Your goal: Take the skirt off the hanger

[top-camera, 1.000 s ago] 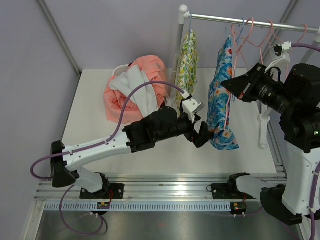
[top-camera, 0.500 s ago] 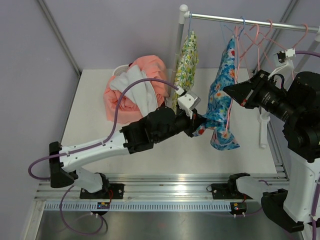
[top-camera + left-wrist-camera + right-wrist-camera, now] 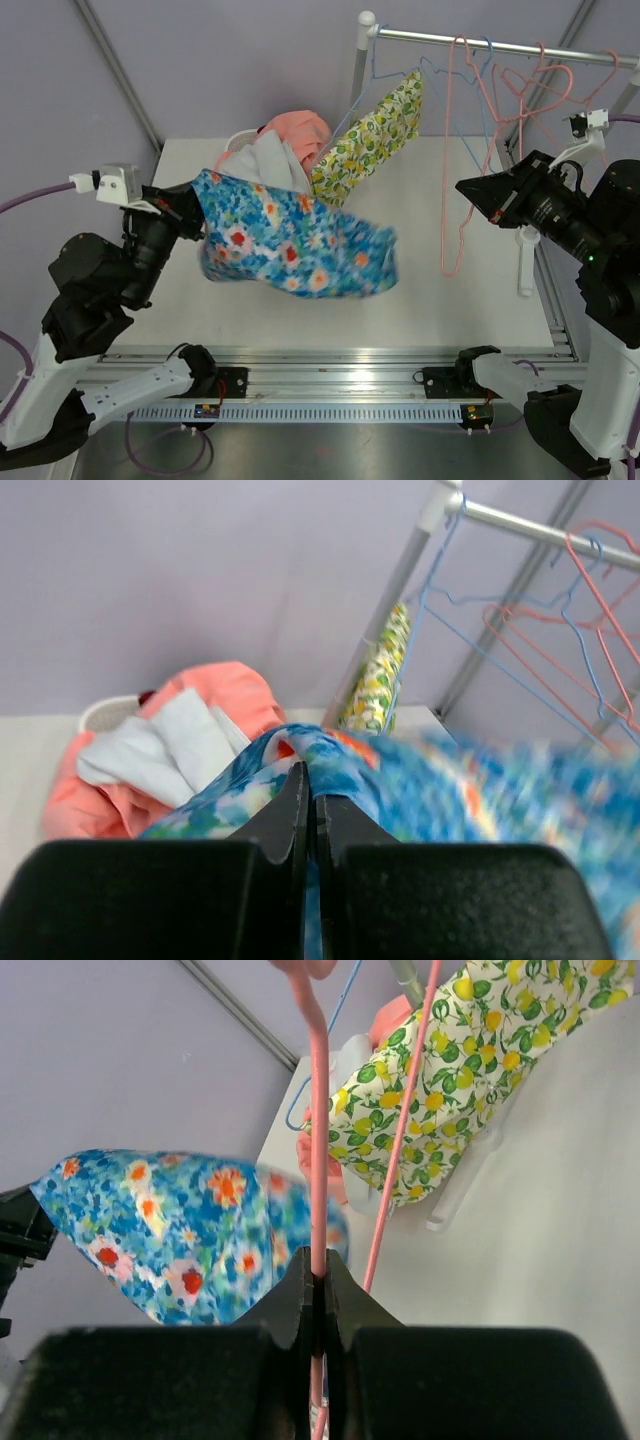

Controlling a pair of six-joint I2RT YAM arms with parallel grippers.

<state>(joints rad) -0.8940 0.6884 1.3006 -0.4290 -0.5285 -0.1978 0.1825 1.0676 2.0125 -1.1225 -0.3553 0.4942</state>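
Note:
The blue floral skirt (image 3: 290, 250) is off the hanger and stretches in the air over the table, blurred in the left wrist view (image 3: 440, 780). My left gripper (image 3: 188, 208) is shut on the skirt's left end, with cloth pinched between its fingertips (image 3: 310, 780). The bare pink hanger (image 3: 445, 220) hangs from the rail (image 3: 480, 42). My right gripper (image 3: 462, 186) is shut on the hanger's pink wire (image 3: 318, 1160), the wire clamped between its jaws (image 3: 320, 1272).
A lemon-print garment (image 3: 375, 135) swings tilted on a blue hanger (image 3: 400, 75). Several empty pink and blue hangers (image 3: 540, 80) hang further right. A pile of pink and white clothes (image 3: 275, 150) lies at the back left. The rack's white post (image 3: 527, 260) stands at the right.
My left gripper shut on the skirt and swung far left and back, pulling it off the pink hanger. The lemon-print garment swung into a tilt. The right gripper kept its hold.

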